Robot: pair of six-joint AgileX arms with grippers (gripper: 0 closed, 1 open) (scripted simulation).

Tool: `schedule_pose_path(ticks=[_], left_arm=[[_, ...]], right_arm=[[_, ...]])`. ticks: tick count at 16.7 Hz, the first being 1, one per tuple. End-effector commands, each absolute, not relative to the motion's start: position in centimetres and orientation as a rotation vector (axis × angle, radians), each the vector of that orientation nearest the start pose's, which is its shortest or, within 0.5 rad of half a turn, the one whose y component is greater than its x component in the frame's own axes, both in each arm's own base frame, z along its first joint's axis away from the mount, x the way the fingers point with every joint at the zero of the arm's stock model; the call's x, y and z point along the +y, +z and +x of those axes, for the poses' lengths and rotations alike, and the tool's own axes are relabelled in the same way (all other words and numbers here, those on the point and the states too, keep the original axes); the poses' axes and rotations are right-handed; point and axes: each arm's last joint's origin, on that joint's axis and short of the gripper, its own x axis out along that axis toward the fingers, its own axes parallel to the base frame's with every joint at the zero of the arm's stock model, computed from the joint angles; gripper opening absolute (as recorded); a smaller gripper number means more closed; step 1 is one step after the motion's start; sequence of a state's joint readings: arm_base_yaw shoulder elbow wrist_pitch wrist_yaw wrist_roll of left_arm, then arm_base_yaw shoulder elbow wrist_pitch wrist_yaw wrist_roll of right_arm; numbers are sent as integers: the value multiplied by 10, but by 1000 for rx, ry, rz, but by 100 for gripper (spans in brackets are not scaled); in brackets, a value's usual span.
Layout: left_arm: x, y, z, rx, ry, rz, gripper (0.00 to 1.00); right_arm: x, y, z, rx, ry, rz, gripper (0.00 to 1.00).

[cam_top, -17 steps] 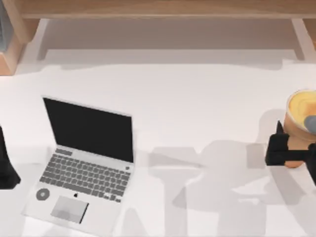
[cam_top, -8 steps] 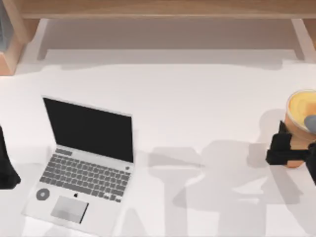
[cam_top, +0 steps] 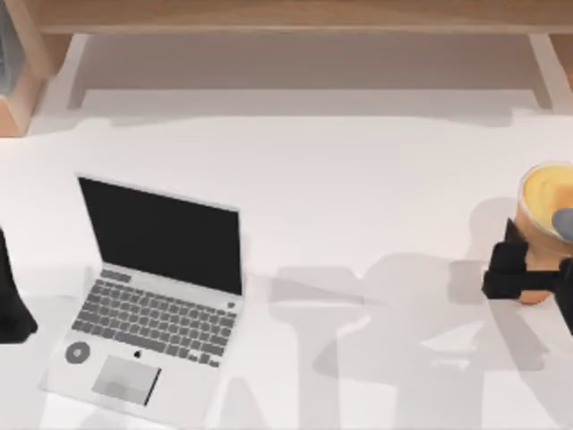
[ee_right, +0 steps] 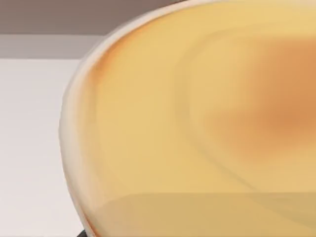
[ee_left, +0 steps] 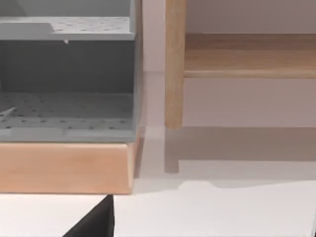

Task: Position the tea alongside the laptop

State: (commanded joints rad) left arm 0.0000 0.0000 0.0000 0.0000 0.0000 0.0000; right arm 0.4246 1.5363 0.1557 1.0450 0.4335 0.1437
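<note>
The tea [cam_top: 544, 199] stands upright at the table's right edge, a cup of orange-yellow drink with a round yellow top. My right gripper [cam_top: 537, 249] is open at the cup's near side, one black finger [cam_top: 512, 236] against its left wall. In the right wrist view the tea [ee_right: 197, 123] is very close. The silver laptop [cam_top: 152, 296] lies open at the front left, black screen up, far from the cup. My left arm's gripper [cam_top: 11, 300] is parked at the left edge beside the laptop.
A wooden shelf [cam_top: 286, 18] runs along the back of the white table [cam_top: 358, 179]. A wooden box with a grey perforated rack [ee_left: 64, 98] sits at the back left corner, next to a shelf leg [ee_left: 174, 64].
My right gripper has crept a little further onto the cup. The tea, the laptop and the left arm have not moved.
</note>
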Motion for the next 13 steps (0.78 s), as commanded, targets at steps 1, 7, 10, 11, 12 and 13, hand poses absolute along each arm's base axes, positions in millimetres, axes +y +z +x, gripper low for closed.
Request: schedule_pose_path(ticks=[1, 7, 10, 11, 12, 13], left_arm=[[-1, 160, 106, 0, 0, 0, 100], [-1, 160, 106, 0, 0, 0, 100], [-1, 160, 106, 0, 0, 0, 100], [-1, 160, 106, 0, 0, 0, 100], [-1, 160, 106, 0, 0, 0, 100], [-1, 160, 106, 0, 0, 0, 100]], right_arm=[[75, 102, 199, 299, -18, -9, 0], [75, 102, 199, 299, -18, -9, 0], [75, 104, 198, 299, -17, -7, 0], [75, 106, 198, 299, -17, -7, 0], [75, 108, 198, 304, -18, -9, 0], [75, 110, 198, 302, -17, -9, 0]])
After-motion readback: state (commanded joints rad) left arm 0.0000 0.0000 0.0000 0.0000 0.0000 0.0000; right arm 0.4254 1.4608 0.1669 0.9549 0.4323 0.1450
